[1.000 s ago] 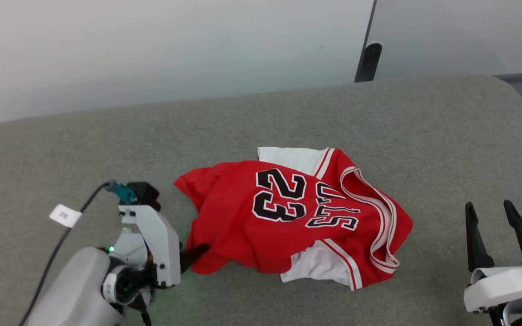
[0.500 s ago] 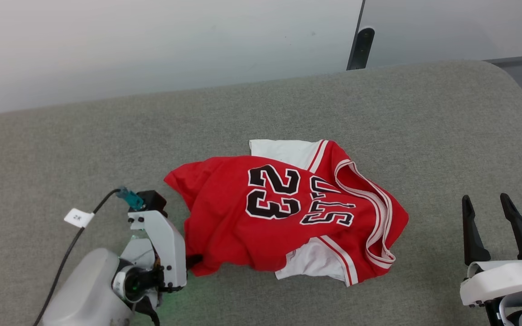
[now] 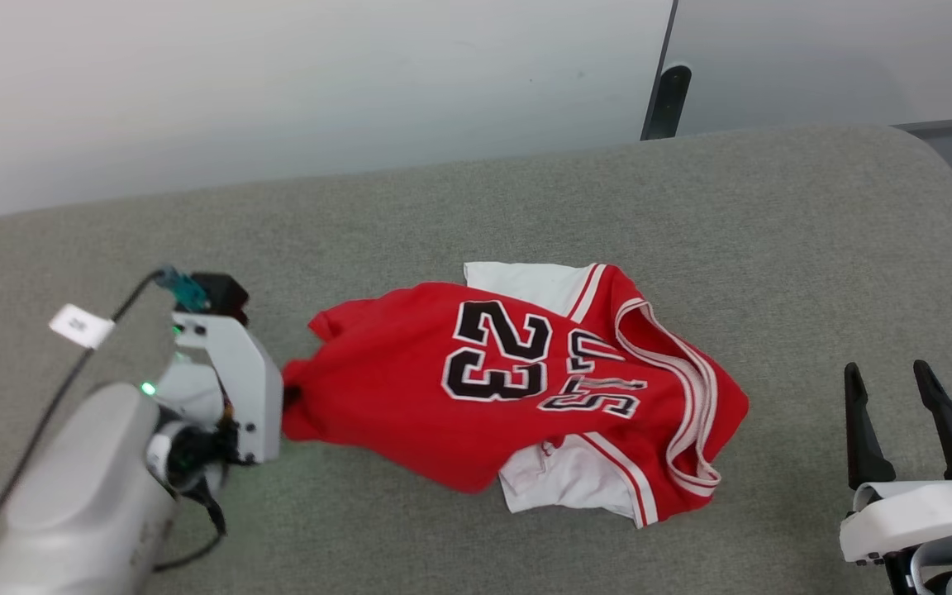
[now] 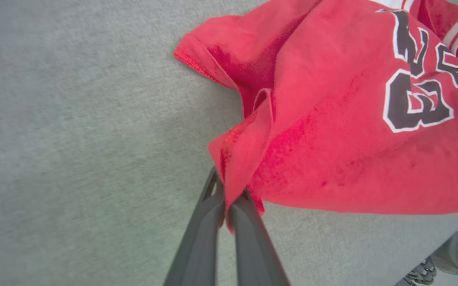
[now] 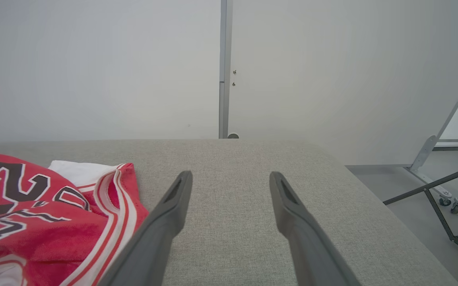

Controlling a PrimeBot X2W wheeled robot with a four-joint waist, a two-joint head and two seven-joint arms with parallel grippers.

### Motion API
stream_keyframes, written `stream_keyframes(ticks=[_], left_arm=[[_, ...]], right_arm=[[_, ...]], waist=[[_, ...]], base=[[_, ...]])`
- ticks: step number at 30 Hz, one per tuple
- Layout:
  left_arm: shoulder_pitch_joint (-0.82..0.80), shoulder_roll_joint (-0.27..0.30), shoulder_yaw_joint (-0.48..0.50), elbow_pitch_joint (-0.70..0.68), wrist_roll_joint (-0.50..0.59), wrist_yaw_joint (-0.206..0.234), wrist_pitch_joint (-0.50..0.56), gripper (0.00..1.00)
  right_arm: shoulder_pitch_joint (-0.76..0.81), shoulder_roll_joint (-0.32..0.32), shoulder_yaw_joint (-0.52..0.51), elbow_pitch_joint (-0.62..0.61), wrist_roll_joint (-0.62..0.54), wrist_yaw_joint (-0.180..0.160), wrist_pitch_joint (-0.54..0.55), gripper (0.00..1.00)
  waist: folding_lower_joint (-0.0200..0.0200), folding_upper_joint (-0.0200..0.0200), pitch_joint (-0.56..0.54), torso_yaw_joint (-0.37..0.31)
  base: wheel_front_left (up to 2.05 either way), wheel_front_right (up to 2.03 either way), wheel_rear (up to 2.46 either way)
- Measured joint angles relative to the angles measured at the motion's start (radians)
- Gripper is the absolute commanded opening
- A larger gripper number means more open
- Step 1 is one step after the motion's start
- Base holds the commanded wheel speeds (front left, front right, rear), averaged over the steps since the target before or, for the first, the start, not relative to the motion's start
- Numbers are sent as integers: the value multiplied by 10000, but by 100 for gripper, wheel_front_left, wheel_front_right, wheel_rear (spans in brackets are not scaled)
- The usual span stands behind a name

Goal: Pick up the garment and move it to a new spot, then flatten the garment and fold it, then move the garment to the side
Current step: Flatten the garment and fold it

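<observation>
Red garment crumpled on grey surface. Left gripper, 9 o'clock, clamped on its hem. Right gripper, 4 o'clock, spread wide, empty.

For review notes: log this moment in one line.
left gripper: shut on garment edge | right gripper: open, empty | garment: crumpled on grey surface

- "23", black with a white outline, on the red garment, near its middle
- Lettering in the same style just beside it on the garment, creased; only "LS" reads
- White tag on a cable, well apart from the garment: print too blurred to read
</observation>
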Motion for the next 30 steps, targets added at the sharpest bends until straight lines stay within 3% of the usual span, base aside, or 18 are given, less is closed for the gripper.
stream_keyframes(ticks=[14,18,30], left_arm=[[-1881,903,-792,10,1083,-56,-1569,0],[-2225,897,-1129,313,1097,-75,-2132,0],[-2378,449,-2451,1603,119,-75,-2525,0]], right_arm=[[27,-42,270,96,109,0,10,100],[11,-86,410,140,157,0,12,100],[-162,44,502,263,157,0,-61,100]], waist=[[0,0,-39,-454],[0,0,40,-647],[0,0,530,-1085]], base=[[0,0,0],[0,0,0],[0,0,0]])
